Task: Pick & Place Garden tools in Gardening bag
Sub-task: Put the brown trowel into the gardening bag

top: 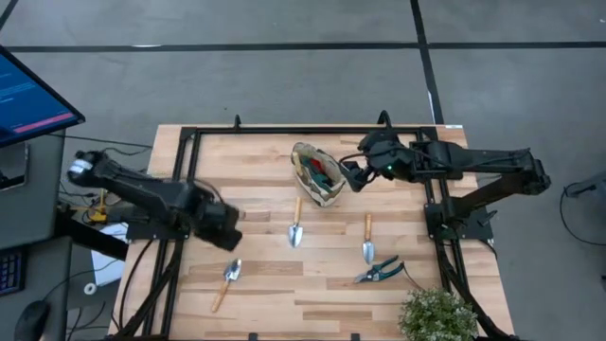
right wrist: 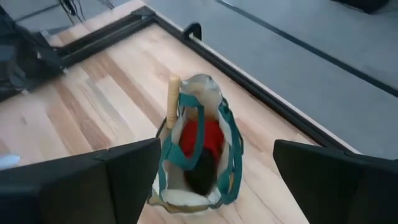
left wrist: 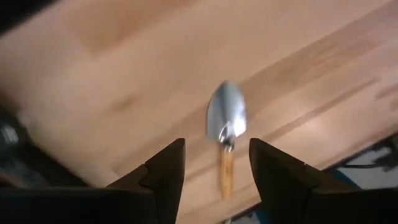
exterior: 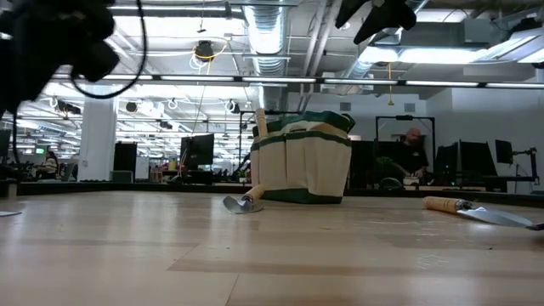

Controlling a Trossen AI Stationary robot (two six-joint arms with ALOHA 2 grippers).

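Right claw (top: pixel 353 176) hangs wide open, empty, beside the gardening bag (top: pixel 317 174); left claw (left wrist: pixel 214 171) gapes empty above a trowel (left wrist: pixel 225 127) near the tabletop's (top: pixel 265 284) front-left corner.

The wooden table (top: pixel 265 284) has light planks and a black frame at its edges. On it stands the bag (top: pixel 317 173). Three small trowels lie on it: one (top: pixel 295 225) just in front of the bag, one (top: pixel 367 239) to the right, one (top: pixel 226 282) to the left. The blue shears (top: pixel 380 272) and a green plant (top: pixel 437 315) sit near the front right corner.
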